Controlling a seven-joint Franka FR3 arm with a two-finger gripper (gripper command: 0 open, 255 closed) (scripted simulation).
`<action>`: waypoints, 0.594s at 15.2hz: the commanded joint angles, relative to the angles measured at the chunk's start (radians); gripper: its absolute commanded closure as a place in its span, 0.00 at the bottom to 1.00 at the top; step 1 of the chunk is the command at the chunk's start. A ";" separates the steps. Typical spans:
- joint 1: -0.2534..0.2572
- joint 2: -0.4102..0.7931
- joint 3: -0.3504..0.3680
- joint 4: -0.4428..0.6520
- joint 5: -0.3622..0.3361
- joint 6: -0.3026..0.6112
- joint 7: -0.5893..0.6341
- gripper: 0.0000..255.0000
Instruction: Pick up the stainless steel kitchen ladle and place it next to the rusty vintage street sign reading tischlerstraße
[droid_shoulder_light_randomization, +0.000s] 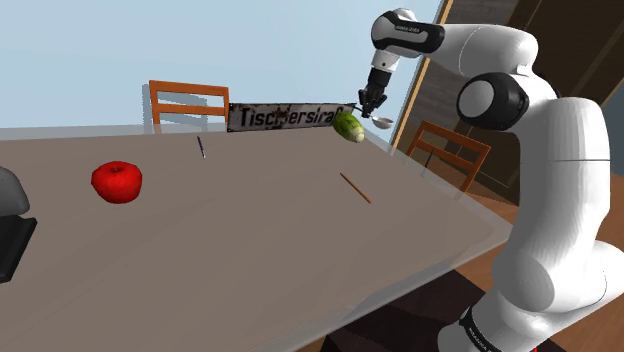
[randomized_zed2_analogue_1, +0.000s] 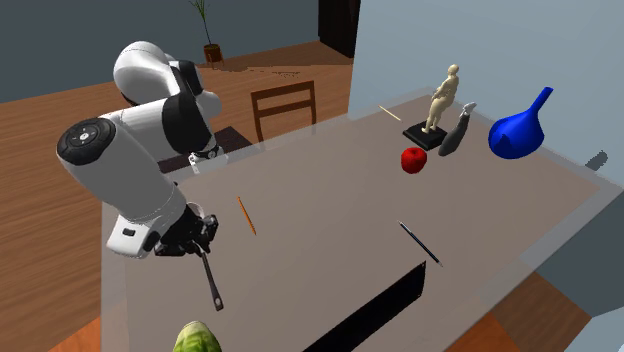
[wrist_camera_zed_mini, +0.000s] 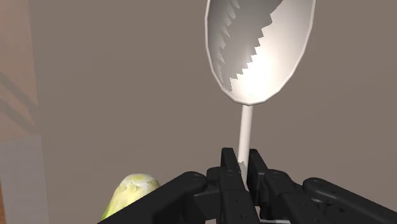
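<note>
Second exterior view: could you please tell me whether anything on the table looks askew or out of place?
The grey bottle-like object beside the figurine stands tilted, leaning away from it rather than upright. Nothing else stands out; the tool clasps the ladle by its handle.

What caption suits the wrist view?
Gripper clasping a pale ladle by its handle above the table, a green vegetable nearby.

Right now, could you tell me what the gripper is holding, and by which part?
The gripper clasps the ladle by its thin handle.
</note>
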 joint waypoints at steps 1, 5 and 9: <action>0.000 -0.009 0.000 -0.041 0.000 0.032 -0.002 1.00; -0.001 -0.024 -0.001 -0.119 0.001 0.095 -0.008 1.00; -0.001 -0.031 -0.001 -0.184 0.002 0.153 -0.013 1.00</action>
